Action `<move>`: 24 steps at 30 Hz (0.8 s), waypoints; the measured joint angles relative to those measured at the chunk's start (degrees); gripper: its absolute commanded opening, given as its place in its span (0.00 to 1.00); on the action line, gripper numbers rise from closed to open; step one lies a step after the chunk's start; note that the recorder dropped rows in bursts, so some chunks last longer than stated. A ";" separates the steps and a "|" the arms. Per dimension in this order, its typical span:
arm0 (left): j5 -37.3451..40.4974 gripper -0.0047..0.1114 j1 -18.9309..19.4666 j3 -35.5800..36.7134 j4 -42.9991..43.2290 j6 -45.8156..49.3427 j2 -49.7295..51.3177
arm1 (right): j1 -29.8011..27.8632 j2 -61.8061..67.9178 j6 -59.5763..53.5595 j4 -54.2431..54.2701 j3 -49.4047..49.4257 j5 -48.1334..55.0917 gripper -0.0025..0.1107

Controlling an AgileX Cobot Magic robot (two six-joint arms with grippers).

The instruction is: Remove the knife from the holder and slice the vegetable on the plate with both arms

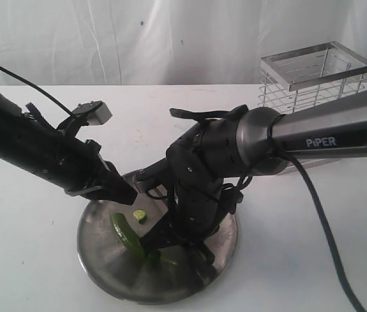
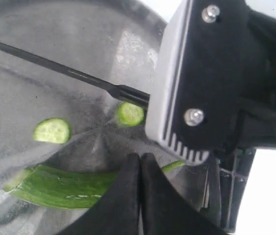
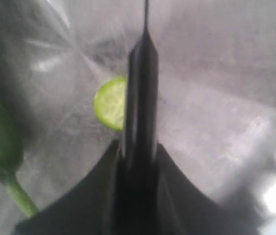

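Note:
The green vegetable (image 1: 124, 231) lies on the left half of the steel plate (image 1: 102, 263), with a cut round slice (image 1: 140, 215) beside it. My left gripper (image 1: 129, 194) is shut, its joined tips (image 2: 140, 157) held well above the vegetable (image 2: 62, 186). My right gripper (image 3: 139, 152) is shut on the knife's black handle (image 3: 140, 98). The thin dark blade (image 2: 55, 66) reaches out across the plate above two slices (image 2: 52, 130) (image 2: 130, 114). In the exterior view the bulky right wrist (image 1: 193, 195) hides most of the knife.
The wire holder (image 1: 313, 75) stands at the back right on the white table, with no knife in it. The right arm's grey link (image 1: 326, 133) runs in front of it, and a black cable (image 1: 330, 240) trails down. White curtain backs the table.

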 measured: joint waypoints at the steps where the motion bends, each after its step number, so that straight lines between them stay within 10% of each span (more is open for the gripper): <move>1: -0.28 0.04 0.00 0.00 0.00 0.00 -0.41 | -0.12 0.00 -0.12 0.25 0.07 -0.10 0.04; 7: -1.96 0.04 0.00 0.00 -0.16 0.03 -4.25 | -0.14 0.00 -0.66 0.81 0.07 -1.57 0.44; 12: -3.21 0.04 0.00 0.35 0.35 0.03 -8.94 | -0.24 -2.60 -0.54 0.52 0.07 -4.23 0.47; 16: -7.14 0.04 0.00 4.06 0.35 -0.73 -16.78 | -0.24 -11.25 -0.54 0.27 0.07 -5.57 0.38; 20: -11.67 0.04 0.00 11.07 -1.48 -0.97 -29.52 | 0.64 -23.75 1.98 0.03 5.48 -10.76 0.02; 24: -14.36 0.04 0.00 18.03 -4.24 -1.01 -42.26 | 4.48 -37.50 4.62 -0.05 14.84 -20.04 0.02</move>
